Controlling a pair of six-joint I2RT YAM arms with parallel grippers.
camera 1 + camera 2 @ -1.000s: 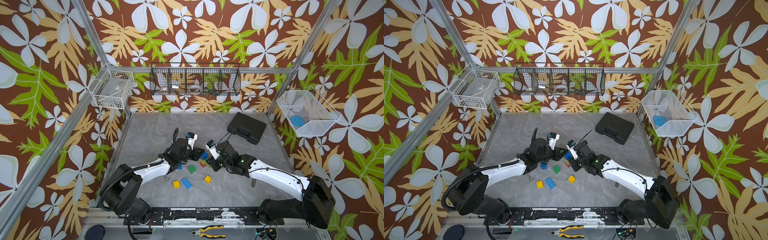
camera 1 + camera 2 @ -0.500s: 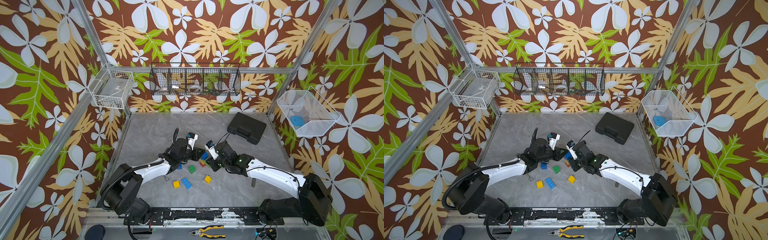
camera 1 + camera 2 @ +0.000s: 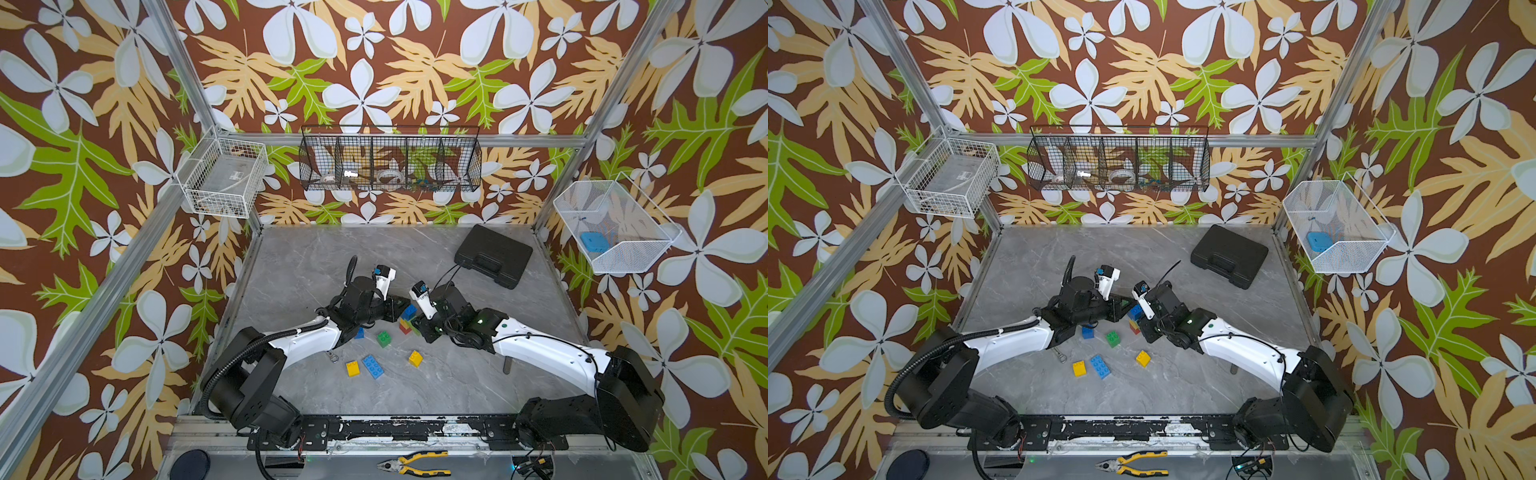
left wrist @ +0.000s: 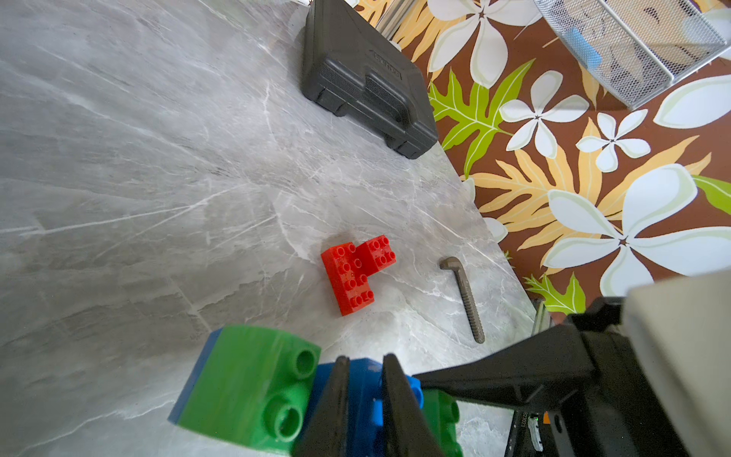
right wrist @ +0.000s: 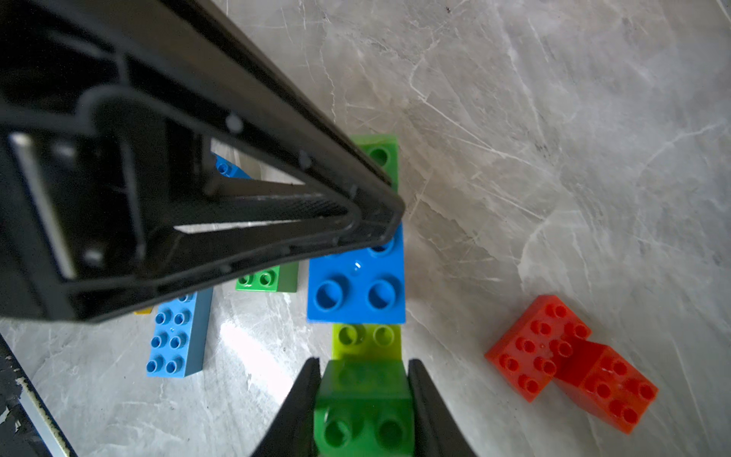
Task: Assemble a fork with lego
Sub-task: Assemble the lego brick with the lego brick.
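A short row of joined lego hangs between both grippers over the table's middle. In the right wrist view my right gripper (image 5: 364, 368) is shut on the green end brick (image 5: 364, 411). Beyond it come a yellow-green brick (image 5: 366, 340), a blue brick (image 5: 356, 289) and a far green brick (image 5: 377, 152). My left gripper (image 4: 366, 362) is shut on the blue brick (image 4: 364, 399), with a green brick (image 4: 253, 383) beside it. In both top views the grippers (image 3: 399, 307) (image 3: 419, 324) meet tip to tip at this row (image 3: 1134, 311).
Two joined red bricks (image 5: 573, 364) lie on the table beside the row. Loose green (image 3: 384, 338), yellow (image 3: 415, 358) (image 3: 353, 368) and blue (image 3: 372, 366) bricks lie nearer the front. A black case (image 3: 492, 255) sits at the back right. A metal bolt (image 4: 463, 296) lies right.
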